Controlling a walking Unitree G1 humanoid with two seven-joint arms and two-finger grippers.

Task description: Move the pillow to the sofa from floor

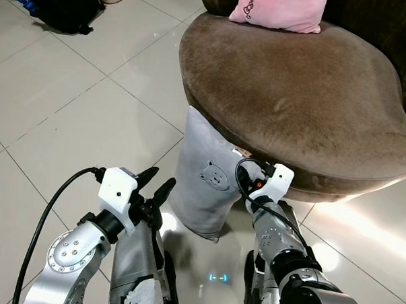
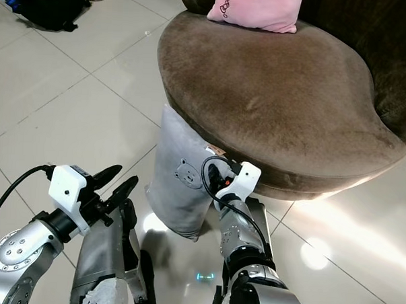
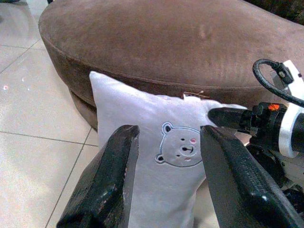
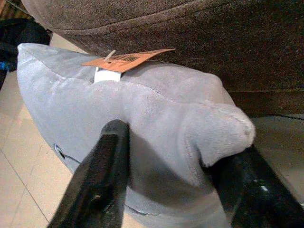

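Right pincer (image 1: 250, 173) fingers wide apart, arm reaching forward; left pincer (image 1: 156, 185) spread apart, raised alongside.

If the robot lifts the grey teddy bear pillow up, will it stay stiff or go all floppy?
Probably floppy: the grey pillow looks plush, and its corner already dents and bunches between the right gripper fingers. It likely weighs little for its size, since it stands on edge leaning on the sofa. Held by one corner, the rest would probably sag. The left gripper is open nearby.

This is a home living room: a rounded brown velvet sofa (image 1: 293, 95) fills the upper right of the frame, a pink cushion (image 1: 280, 10) on it, glossy pale floor tiles (image 1: 69, 119) below, a black bag (image 1: 61, 8) at upper left.
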